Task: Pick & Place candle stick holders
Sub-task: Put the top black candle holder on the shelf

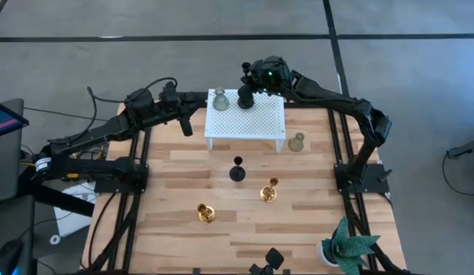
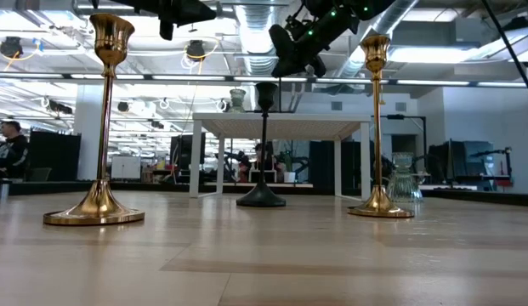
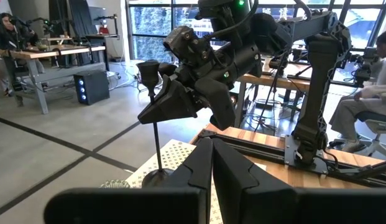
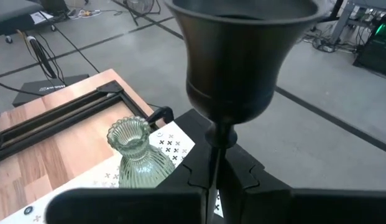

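I have the right gripper (image 1: pixel 246 90) clamped on the black holder's (image 4: pixel 233 81) stem, base on the white stand (image 1: pixel 256 122); next I release. Left gripper (image 1: pixel 186 126) closed, empty.

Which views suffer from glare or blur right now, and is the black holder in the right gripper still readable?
Low view: ceiling lights wash out the background, and the gold holders gleam. Right wrist view: the black holder fills the frame, a little soft up close, its stem between the shut fingers. High view: even light.

The wooden table (image 1: pixel 313 206) carries a white perforated stand (image 1: pixel 259 121), candle stick holders (image 1: pixel 237 169) and a potted plant (image 1: pixel 345 246).
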